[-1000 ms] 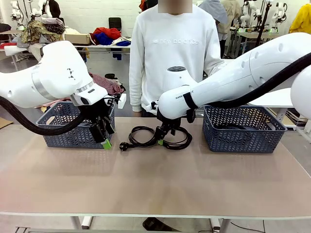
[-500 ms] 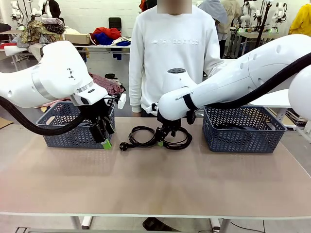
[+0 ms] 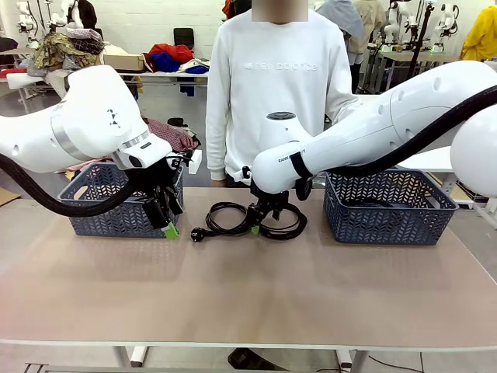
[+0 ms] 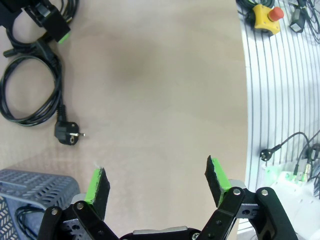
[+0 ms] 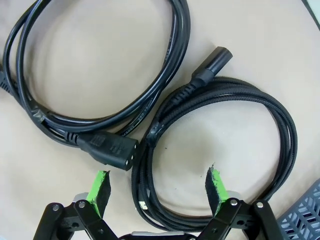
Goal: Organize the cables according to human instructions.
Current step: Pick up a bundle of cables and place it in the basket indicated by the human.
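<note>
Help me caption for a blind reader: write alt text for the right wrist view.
An open pincer hovers above two coiled black power cords side by side on a tan table, a smooth cord at upper left, a braided cord at lower right. A grey basket's corner shows bottom right.

A tan table (image 3: pixel 248 303) and a person (image 3: pixel 272 101) behind it
A gray basket (image 3: pixel 97 220) sits near the table's far left corner, and a second basket (image 3: pixel 388 221) near the far right corner. The person wears a white top and stands at the far edge. Piles of clothes (image 3: pixel 175 58) lie farther back.
</note>
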Robot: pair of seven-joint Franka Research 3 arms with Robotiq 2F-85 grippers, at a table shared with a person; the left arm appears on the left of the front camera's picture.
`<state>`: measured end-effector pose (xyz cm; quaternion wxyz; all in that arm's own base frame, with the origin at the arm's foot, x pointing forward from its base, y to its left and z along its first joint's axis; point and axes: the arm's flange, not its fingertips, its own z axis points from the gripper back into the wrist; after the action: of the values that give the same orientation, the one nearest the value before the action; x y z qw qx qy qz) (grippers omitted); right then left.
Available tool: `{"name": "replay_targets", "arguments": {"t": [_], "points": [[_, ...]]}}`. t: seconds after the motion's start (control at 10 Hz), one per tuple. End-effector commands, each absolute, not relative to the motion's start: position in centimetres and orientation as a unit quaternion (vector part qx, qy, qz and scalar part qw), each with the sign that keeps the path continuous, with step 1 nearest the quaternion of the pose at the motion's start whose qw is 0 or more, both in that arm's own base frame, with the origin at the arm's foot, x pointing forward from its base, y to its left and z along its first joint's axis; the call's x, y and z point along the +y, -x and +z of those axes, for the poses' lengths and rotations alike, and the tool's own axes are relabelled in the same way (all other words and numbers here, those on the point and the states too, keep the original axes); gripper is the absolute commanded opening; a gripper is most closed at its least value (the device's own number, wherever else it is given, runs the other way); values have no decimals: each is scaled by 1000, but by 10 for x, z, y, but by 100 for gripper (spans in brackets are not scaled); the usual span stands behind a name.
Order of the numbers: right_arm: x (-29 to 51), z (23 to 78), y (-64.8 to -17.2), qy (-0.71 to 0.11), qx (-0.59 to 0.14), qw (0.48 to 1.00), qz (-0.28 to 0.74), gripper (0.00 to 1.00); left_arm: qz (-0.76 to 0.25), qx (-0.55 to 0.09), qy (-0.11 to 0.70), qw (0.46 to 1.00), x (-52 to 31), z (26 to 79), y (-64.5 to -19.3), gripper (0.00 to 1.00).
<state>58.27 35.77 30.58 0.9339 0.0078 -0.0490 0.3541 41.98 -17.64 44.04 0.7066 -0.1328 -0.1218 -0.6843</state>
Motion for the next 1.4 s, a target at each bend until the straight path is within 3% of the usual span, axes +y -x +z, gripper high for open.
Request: {"name": "replay_targets", "arguments": {"t": [0.0, 1.3], "points": [[366, 304, -590, 10, -56, 943, 329, 100, -684, -123, 132, 707, -176, 441, -420, 100], [375, 300, -625, 30, -40, 961, 271, 100, -684, -123, 132, 707, -176, 441, -420, 100]]}}
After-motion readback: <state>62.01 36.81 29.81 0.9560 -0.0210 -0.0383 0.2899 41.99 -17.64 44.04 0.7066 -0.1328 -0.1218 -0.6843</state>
